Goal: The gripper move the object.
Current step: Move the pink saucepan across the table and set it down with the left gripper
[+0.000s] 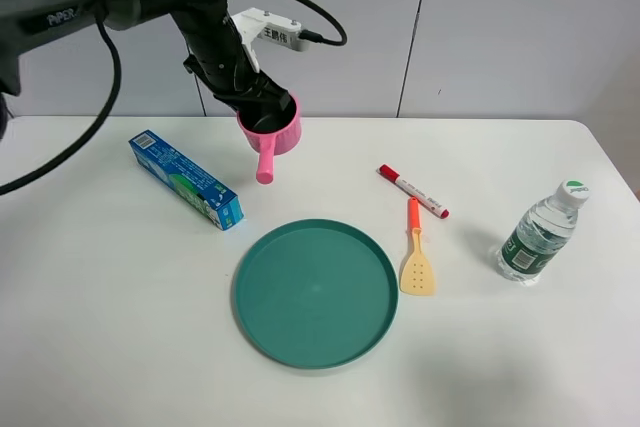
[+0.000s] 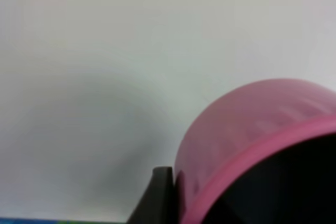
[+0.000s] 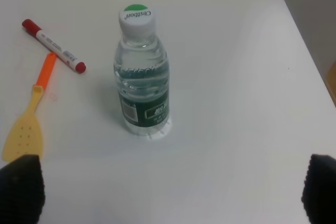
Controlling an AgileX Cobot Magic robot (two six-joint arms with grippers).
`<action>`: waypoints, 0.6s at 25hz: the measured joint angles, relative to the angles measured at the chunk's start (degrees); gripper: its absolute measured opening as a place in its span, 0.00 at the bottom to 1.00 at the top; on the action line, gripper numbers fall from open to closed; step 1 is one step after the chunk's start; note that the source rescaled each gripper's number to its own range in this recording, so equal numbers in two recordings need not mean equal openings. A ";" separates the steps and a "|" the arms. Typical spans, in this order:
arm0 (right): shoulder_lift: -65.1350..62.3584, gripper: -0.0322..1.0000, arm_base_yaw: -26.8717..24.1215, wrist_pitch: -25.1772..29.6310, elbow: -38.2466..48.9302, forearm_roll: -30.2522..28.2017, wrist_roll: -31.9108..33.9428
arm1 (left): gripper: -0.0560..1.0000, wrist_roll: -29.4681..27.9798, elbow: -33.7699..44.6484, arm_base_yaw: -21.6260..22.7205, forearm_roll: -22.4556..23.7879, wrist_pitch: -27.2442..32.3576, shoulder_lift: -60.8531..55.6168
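The pink toy saucepan (image 1: pixel 282 131) is over the back of the table, left of centre, tilted, with its short handle (image 1: pixel 265 162) pointing toward the front. My left gripper (image 1: pixel 264 99) is shut on its rim from above. In the left wrist view the pink wall (image 2: pixel 247 124) and dark inside fill the corner, with one black finger (image 2: pixel 159 195) against the outside of the wall. The pan is held clear of the table. My right gripper (image 3: pixel 173 198) is open and empty, near the water bottle (image 3: pixel 142 77), and out of the exterior view.
A large teal plate (image 1: pixel 315 292) lies at front centre. A blue toothpaste box (image 1: pixel 185 179) lies left of the pan. A red-capped marker (image 1: pixel 412 191), an orange and yellow spatula (image 1: pixel 415 252) and the water bottle (image 1: pixel 541 232) are on the right.
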 joint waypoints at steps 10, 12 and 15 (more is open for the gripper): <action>0.00 1.00 0.00 0.00 0.00 0.00 0.00 | 0.05 12.01 -0.97 -0.07 0.11 -0.97 8.99; 0.00 1.00 0.00 0.00 0.00 0.00 0.00 | 0.05 12.63 -1.07 -0.07 0.11 -1.78 10.20; 0.00 1.00 0.00 0.00 0.00 0.00 0.00 | 0.05 12.57 -1.07 -0.07 -0.80 -2.77 11.41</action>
